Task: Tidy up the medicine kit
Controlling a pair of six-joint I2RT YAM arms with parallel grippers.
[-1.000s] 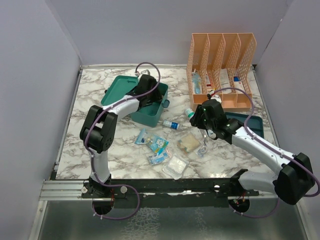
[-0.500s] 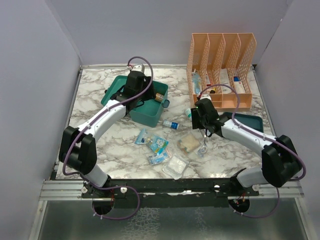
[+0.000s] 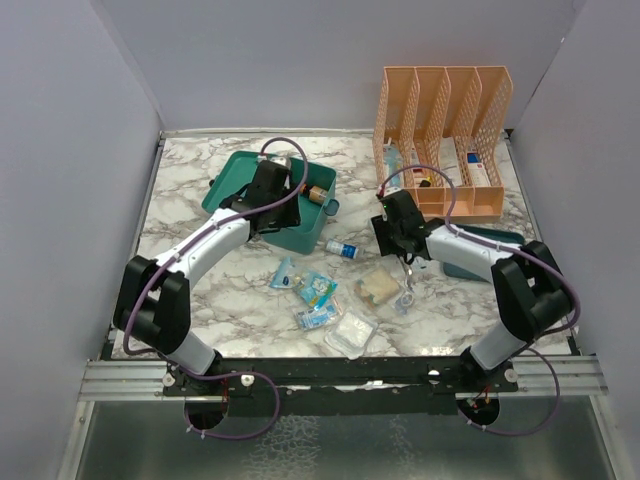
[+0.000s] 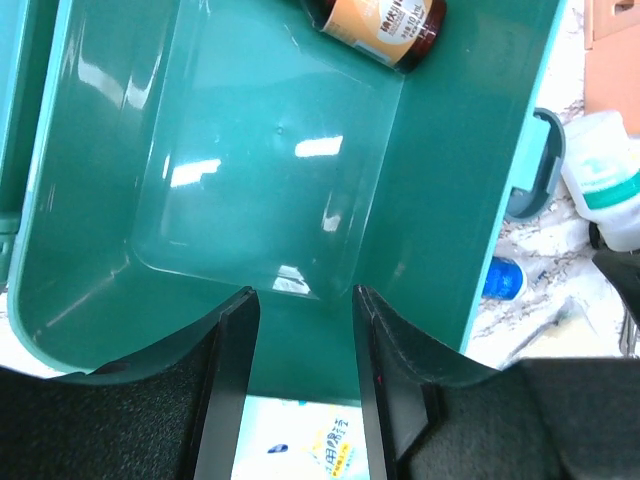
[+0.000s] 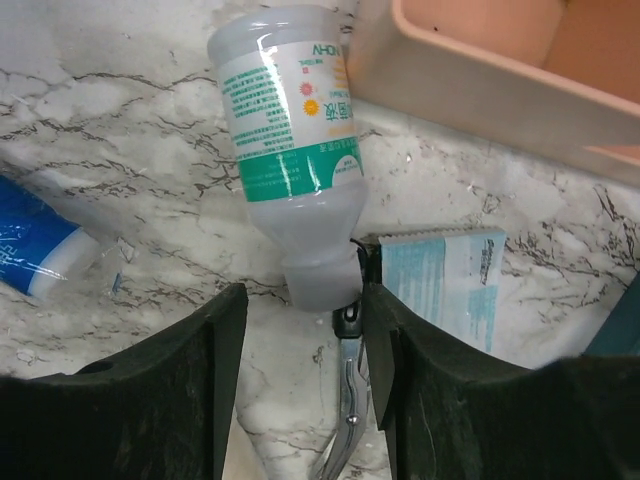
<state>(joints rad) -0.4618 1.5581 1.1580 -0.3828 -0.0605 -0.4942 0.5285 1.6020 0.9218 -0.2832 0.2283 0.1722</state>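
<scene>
The medicine kit (image 3: 300, 236) is a teal box standing open at the back left, with its lid (image 3: 230, 180) laid back. An amber bottle (image 3: 318, 193) lies inside it (image 4: 385, 25). My left gripper (image 3: 283, 212) hangs open and empty over the box's near wall (image 4: 300, 345), its midpoint (image 4: 302, 295) above the bare teal floor. My right gripper (image 3: 393, 243) is open on the marble. The cap of a white green-labelled bottle (image 5: 290, 150) lies just at its tips (image 5: 303, 300), beside the right finger (image 5: 385, 370). A gap shows on the left side.
Metal scissors (image 5: 345, 410) lie under the right gripper. A blue tube (image 3: 345, 249), several packets (image 3: 316, 290) and a clear blister (image 3: 350, 332) are strewn mid-table. The orange mesh organizer (image 3: 445, 140) stands at the back right, with a dark tray (image 3: 490, 245) in front of it.
My left gripper has drawn back toward the box's near wall. My right gripper has come down to the white bottle's cap.
</scene>
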